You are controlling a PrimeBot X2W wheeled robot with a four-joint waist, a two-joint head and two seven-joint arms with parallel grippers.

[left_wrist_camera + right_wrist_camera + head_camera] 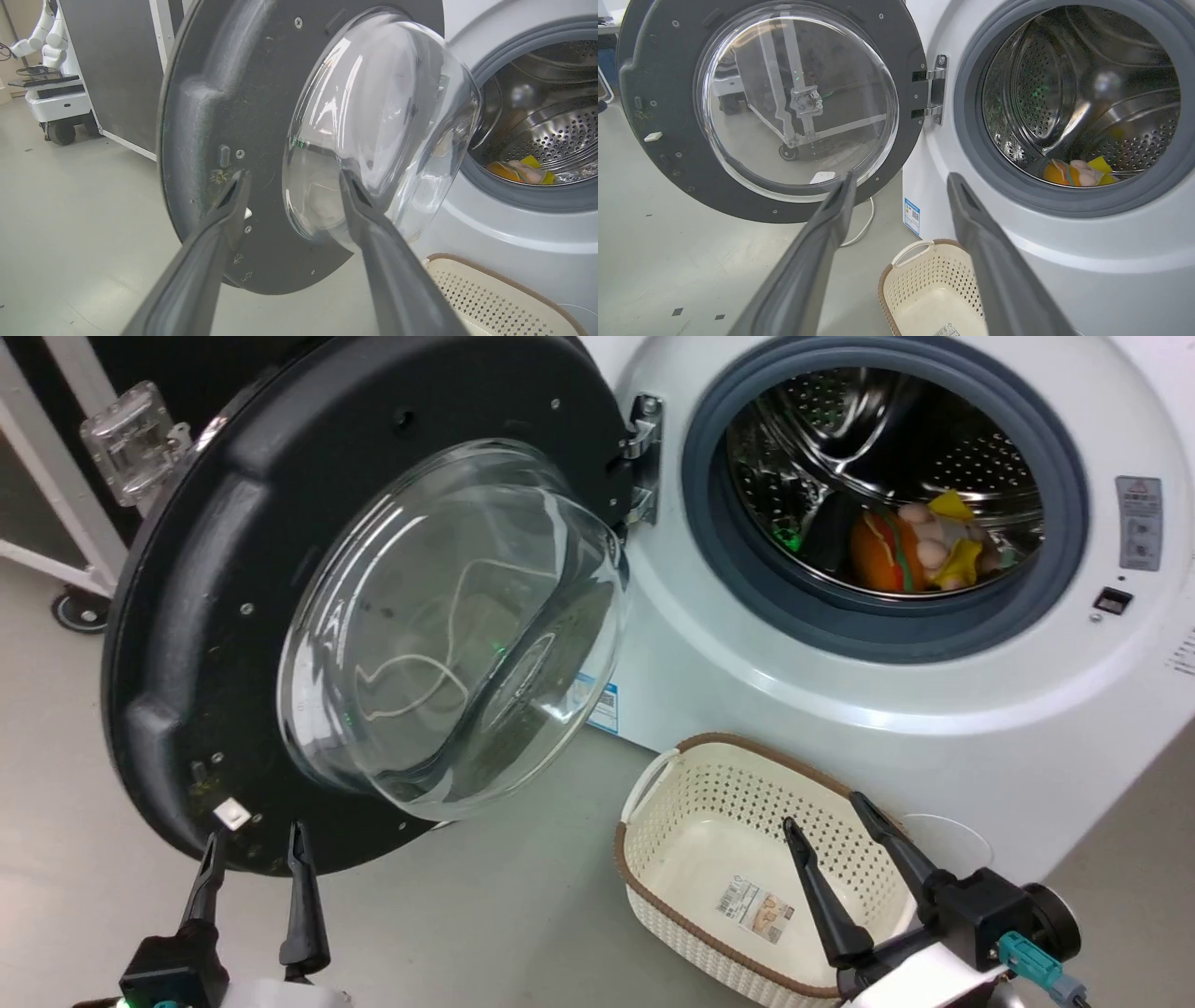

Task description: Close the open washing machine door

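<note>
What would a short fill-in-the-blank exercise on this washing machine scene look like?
1. The washing machine door stands ____.
2. The colourful toy lies inside the ____.
3. The cream basket sits on the ____.
4. The left tool and the right tool are holding ____.
Missing words: open; drum; floor; nothing.

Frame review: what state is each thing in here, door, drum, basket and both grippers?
washing machine door: open, swung out on its hinge.
drum: uncovered, orange and yellow items lying inside.
basket: upright on the floor, empty but for a label.
left gripper: open, empty, by the door's lower rim.
right gripper: open, empty, over the basket.
</note>
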